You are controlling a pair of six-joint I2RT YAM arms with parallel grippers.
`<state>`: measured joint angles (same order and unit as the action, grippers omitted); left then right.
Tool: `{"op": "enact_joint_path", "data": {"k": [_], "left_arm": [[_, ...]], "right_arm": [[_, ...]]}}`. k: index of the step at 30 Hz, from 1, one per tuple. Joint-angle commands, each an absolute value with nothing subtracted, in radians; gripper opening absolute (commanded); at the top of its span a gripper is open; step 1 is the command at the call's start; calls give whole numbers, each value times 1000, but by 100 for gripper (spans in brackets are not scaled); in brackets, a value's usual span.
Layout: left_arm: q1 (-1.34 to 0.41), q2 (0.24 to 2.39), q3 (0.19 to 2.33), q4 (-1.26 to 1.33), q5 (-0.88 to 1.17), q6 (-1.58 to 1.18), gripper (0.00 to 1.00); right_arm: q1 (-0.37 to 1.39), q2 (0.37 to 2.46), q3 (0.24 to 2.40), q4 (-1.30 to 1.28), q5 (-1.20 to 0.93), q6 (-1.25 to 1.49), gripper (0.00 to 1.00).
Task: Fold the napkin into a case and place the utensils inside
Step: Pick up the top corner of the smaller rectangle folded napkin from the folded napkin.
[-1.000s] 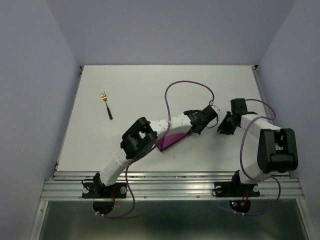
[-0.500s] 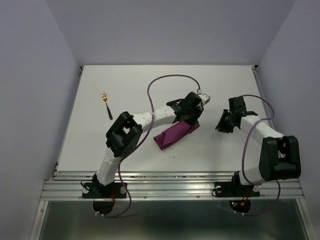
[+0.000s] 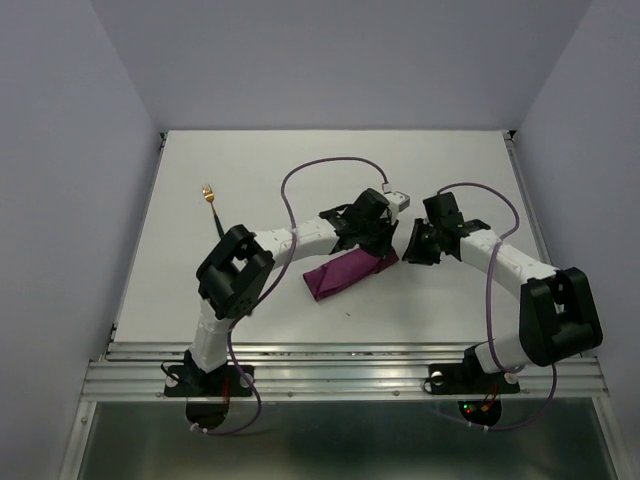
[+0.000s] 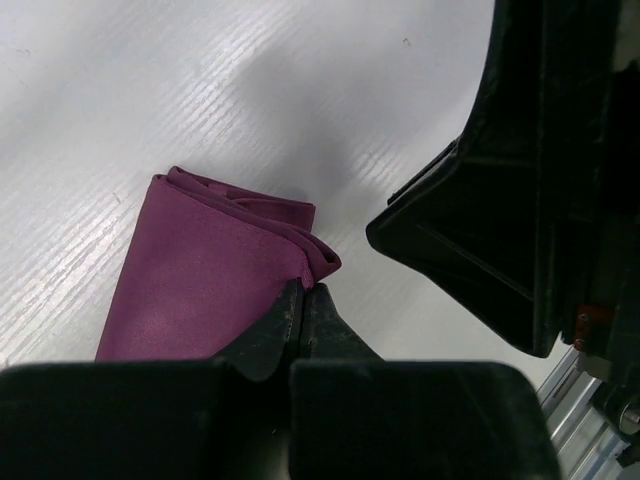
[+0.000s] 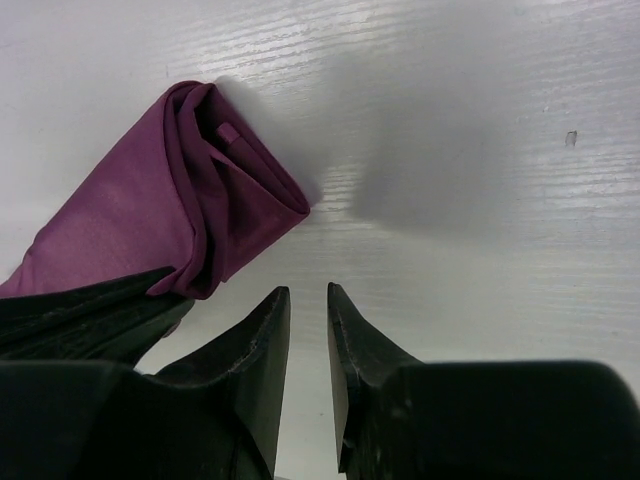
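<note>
The case [image 3: 345, 273], a narrow plum-purple layered strip, lies flat near the middle of the table [image 3: 250, 160], somewhat closer to the near edge than the far one. It runs on a slant, with its right end pointing toward the far right corner. At that right end the folds show as stacked layers. The left gripper [image 4: 303, 295] is clenched tight, its tips meeting right at the edge of the cloth at this end; whether a layer is pinched between them cannot be told. Just beside it, off the cloth's end, the right gripper [image 5: 308, 300] hangs over bare table, jaws parted by a narrow gap and holding nothing. The fork [image 3: 212, 208] lies well apart, near the left edge.
</note>
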<state>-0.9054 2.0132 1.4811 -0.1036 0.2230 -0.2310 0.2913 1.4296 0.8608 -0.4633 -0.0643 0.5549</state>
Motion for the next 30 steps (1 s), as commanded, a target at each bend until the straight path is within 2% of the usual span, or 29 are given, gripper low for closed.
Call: {"op": "enact_joint_path", "data": {"k": [1, 9, 30], "left_arm": [[-887, 1910, 1442, -9, 288, -253, 0], [-864, 1908, 1440, -8, 348, -261, 0], [-778, 1898, 1399, 69, 509, -305, 0]], "right_arm": [[304, 1439, 911, -445, -28, 581, 27], [304, 1414, 914, -449, -5, 591, 28], [380, 1520, 983, -434, 46, 581, 28]]}}
